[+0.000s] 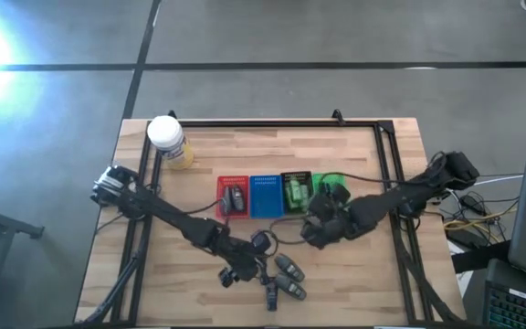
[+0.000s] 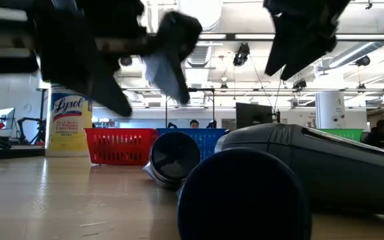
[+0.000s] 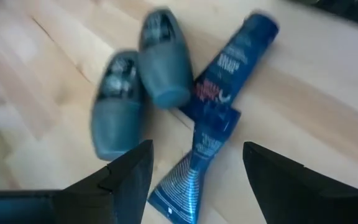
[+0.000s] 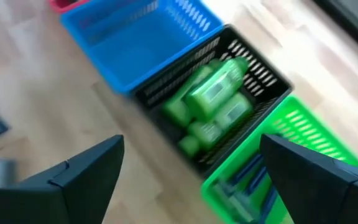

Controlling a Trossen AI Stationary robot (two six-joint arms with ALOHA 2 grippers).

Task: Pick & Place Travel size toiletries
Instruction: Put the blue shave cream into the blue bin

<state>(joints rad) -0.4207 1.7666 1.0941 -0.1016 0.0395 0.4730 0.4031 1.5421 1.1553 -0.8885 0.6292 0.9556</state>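
My left gripper (image 3: 194,177) is open and hovers over a small heap of toiletries near the table's near edge (image 1: 281,279). The heap holds two dark grey oblong bottles (image 3: 138,81) and two blue tubes (image 3: 213,118), all lying flat on the wood. One tube's crimped end (image 3: 182,186) shows between the fingers. My right gripper (image 4: 197,180) is open and stands above the table just in front of the black tray (image 4: 253,81), which holds several bright green bottles (image 4: 213,99). The green tray (image 4: 272,168) holds thin dark sticks. The red tray (image 1: 233,196) holds dark bottles.
Four slotted trays stand in a row at mid-table: red, blue (image 1: 265,196), black (image 1: 296,192), green (image 1: 329,187). A white-lidded yellowish jar (image 1: 168,143) stands at the far left. A black frame (image 1: 272,124) borders the table. Bare wood lies near left (image 1: 153,274).
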